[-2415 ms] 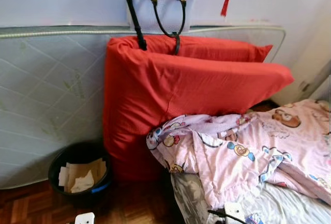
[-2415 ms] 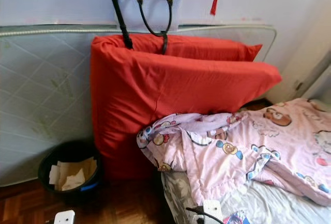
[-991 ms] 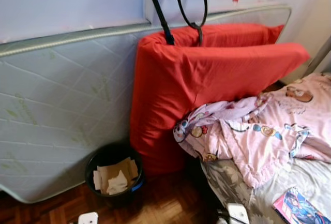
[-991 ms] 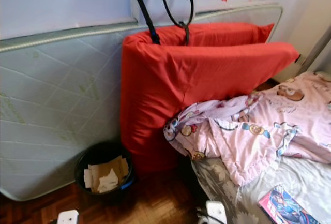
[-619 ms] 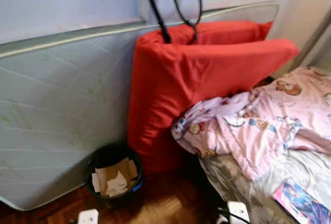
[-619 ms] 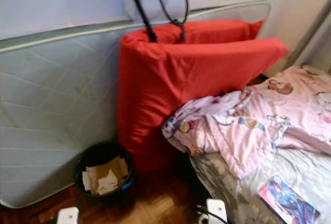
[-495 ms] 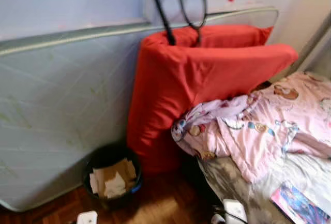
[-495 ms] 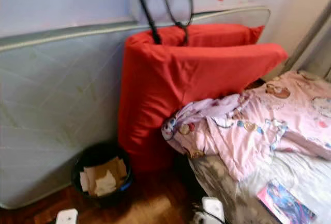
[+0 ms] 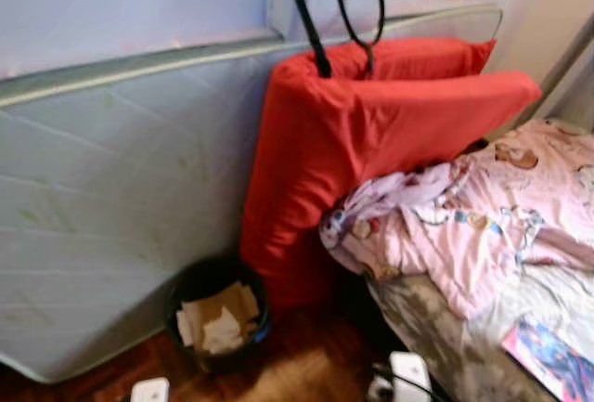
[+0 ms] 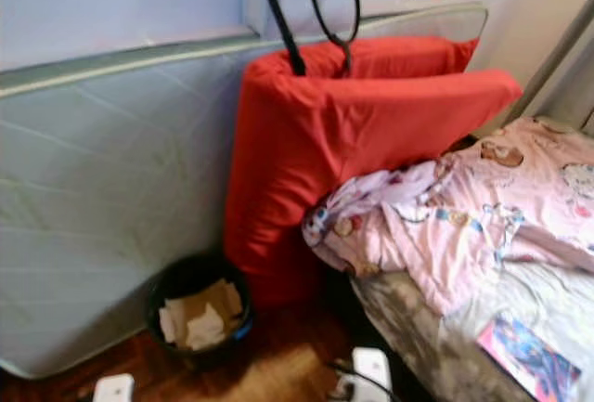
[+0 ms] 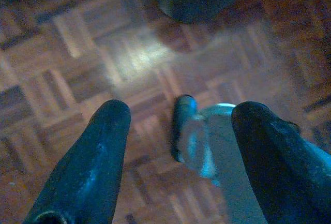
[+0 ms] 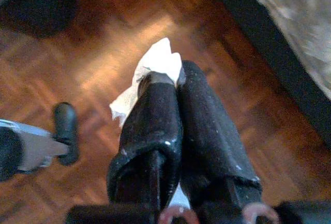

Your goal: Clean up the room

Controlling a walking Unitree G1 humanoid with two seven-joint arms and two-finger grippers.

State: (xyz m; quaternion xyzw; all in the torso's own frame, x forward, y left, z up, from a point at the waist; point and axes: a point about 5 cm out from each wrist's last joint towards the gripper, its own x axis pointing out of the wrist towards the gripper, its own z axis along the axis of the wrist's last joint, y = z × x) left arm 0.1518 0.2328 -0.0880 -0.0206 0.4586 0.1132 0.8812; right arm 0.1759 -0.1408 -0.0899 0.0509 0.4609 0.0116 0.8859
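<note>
Mattress (image 9: 111, 207) stood on edge against the wall, no lettering on it clear enough to read.

A red cushion (image 9: 371, 142) leaned on it beside the bed, where a pink cartoon-print quilt (image 9: 464, 226) lay rumpled and a colourful booklet (image 9: 557, 365) had a cover too blurred to read. A black bin (image 9: 218, 314) of paper scraps sat on the parquet floor (image 12: 103, 53). The right gripper (image 12: 173, 81) was clamped on a white tissue (image 12: 155, 66) above the floor; the left gripper (image 11: 178, 115) hung with fingers spread, holding nothing.
</note>
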